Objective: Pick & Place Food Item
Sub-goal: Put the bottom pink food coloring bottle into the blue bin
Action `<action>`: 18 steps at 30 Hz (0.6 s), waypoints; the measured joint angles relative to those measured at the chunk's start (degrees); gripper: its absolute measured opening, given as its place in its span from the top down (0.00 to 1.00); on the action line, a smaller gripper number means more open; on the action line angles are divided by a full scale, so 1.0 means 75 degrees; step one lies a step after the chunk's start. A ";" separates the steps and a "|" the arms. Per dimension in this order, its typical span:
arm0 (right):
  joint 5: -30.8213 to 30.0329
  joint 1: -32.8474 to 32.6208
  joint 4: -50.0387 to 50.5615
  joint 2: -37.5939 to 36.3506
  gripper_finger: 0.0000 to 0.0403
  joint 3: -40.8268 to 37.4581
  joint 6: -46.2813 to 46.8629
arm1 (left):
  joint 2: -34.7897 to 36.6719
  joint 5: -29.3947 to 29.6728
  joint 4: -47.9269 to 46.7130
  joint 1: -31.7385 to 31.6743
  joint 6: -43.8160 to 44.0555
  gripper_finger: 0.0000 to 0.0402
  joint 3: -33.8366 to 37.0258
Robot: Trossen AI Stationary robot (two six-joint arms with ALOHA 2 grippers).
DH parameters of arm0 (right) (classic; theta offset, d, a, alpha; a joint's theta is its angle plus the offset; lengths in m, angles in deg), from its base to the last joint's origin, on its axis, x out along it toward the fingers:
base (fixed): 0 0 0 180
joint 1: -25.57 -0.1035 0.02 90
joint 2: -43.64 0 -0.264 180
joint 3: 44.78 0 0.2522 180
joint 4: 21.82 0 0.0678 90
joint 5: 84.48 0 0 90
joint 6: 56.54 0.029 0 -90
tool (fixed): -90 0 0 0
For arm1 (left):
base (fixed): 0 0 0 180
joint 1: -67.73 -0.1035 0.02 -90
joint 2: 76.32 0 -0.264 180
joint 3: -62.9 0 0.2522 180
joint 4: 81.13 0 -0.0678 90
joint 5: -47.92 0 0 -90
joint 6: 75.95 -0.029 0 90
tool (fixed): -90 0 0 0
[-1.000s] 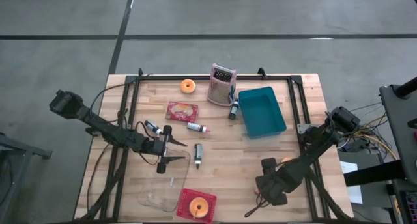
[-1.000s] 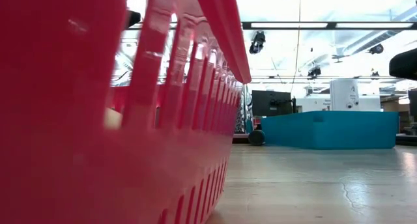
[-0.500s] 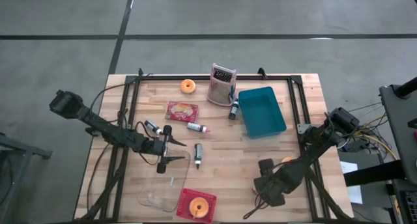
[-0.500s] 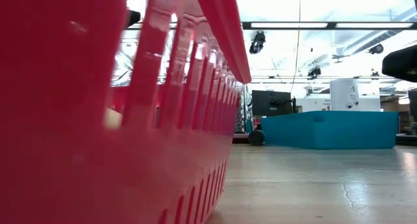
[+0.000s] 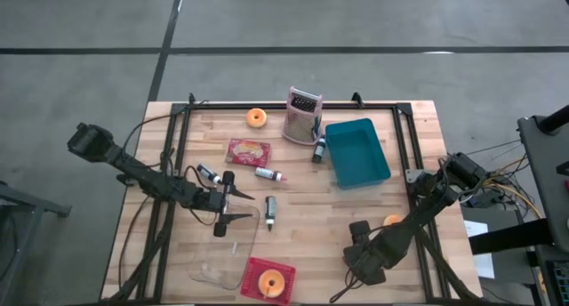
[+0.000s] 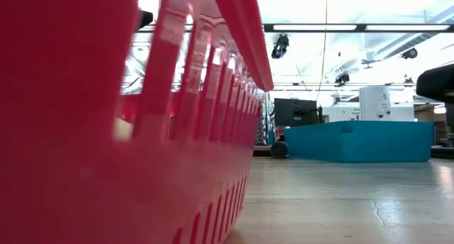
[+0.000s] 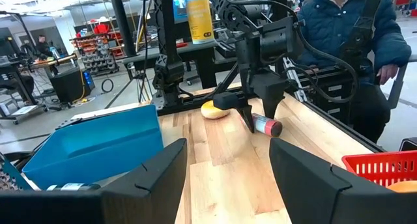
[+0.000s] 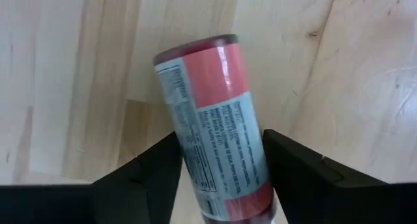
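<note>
High view: the right gripper [image 5: 366,263] hangs near the desk's [image 5: 302,219] front edge, beside an orange food item [image 5: 391,221]. Left wrist view: the left gripper [image 7: 228,178], jaws apart, holds nothing. Right wrist view: a red-labelled tube [image 8: 212,123] lies between the right jaws, which stand apart around it.

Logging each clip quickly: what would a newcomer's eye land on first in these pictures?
Probably the red basket, which fills most of the low view and sits at the table's near edge with an orange ring inside. Next, the right hand poised over a red-labelled tube lying on the wood, its fingers either side of it. The teal bin stands out toward the far right.
</note>
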 joint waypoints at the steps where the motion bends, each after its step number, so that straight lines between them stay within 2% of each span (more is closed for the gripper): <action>1: -0.0026 -0.0002 -0.0015 0.0000 0.53 -0.0002 0.0004 | 0.0000 0.0000 -0.0002 0.0000 0.0002 0.45 0.0000; 10: -0.0384 0.0012 -0.0117 -0.0006 0.75 0.0024 0.0027 | 0.0000 0.0003 -0.0002 0.0000 0.0006 0.45 0.0000; 18: -0.1188 0.0003 -0.0452 -0.0047 0.79 0.0085 0.0018 | 0.0000 0.0020 -0.0002 0.0000 0.0026 0.45 0.0000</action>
